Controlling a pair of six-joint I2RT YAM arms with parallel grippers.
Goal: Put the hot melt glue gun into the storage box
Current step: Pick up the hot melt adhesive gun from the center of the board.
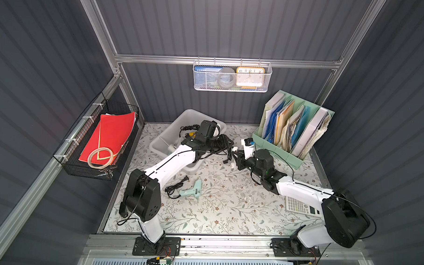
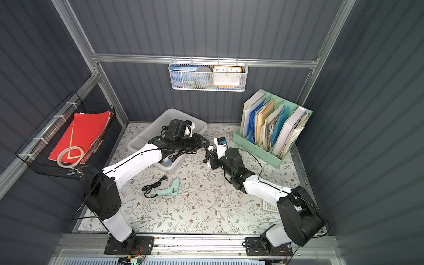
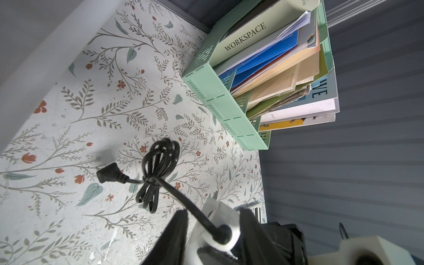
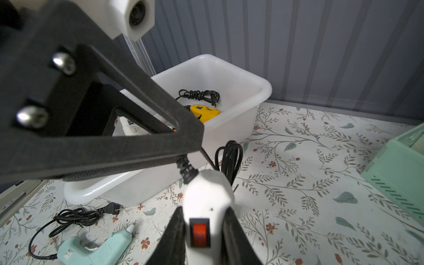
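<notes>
The right pincer [image 4: 204,215] is clenched on the white hot melt glue gun [image 4: 206,195], its fingers pressed to either side of the grip by the red switch [image 4: 200,231]. The gun's long axis runs straight out ahead of this pincer, cord end foremost, pointing at the storage box [image 4: 231,133] just beyond; the nozzle is hidden. The left pincer [image 3: 213,213] brackets that cord end from the opposite side, but I cannot tell whether it grips. The bundled black cord [image 3: 158,165] droops ahead of the right pincer, before the box's near wall, and the left arm [image 1: 176,158] stretches over the box's near end. A yellow glue gun [image 4: 204,112] lies inside the box. Off to the right pincer's left, a mint glue gun [image 4: 98,247] lies on the floral mat [image 4: 298,183]. A green file organiser [image 3: 213,96] stands to its right.
</notes>
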